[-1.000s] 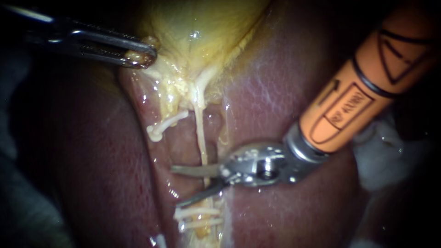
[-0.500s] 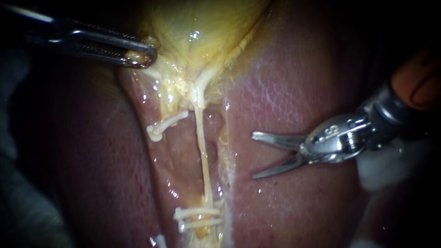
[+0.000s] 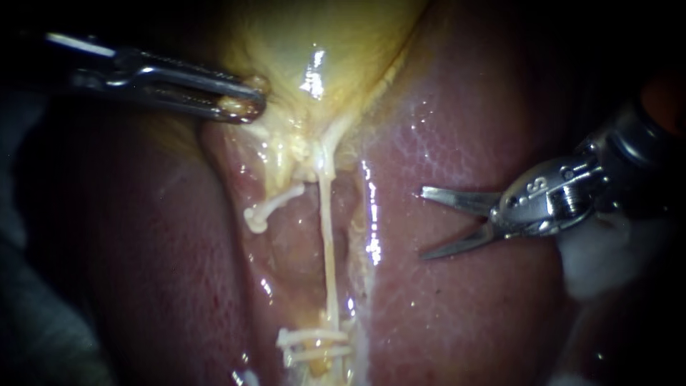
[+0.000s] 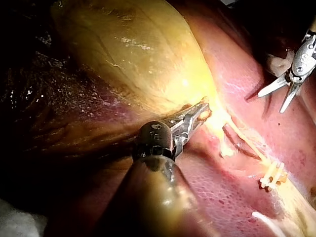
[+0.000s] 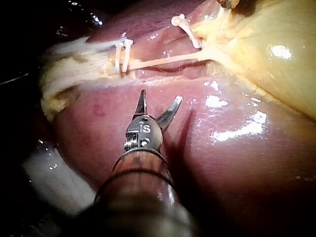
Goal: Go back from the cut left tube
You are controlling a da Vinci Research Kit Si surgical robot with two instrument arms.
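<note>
The right instrument (image 3: 423,223), jaws wide open (holding nothing), hovers over the liver (image 3: 457,129), right of the cut left tube (image 3: 275,204). The left instrument (image 3: 246,106) clamps the gallbladder (image 3: 286,50) edge, far left.

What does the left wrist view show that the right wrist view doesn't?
Only the left wrist view shows the left instrument whole, its jaws shut on the gallbladder's edge. Only the right wrist view shows the right instrument's shaft close up. Both show that instrument's open jaws, the liver, the tube and its clips.
</note>
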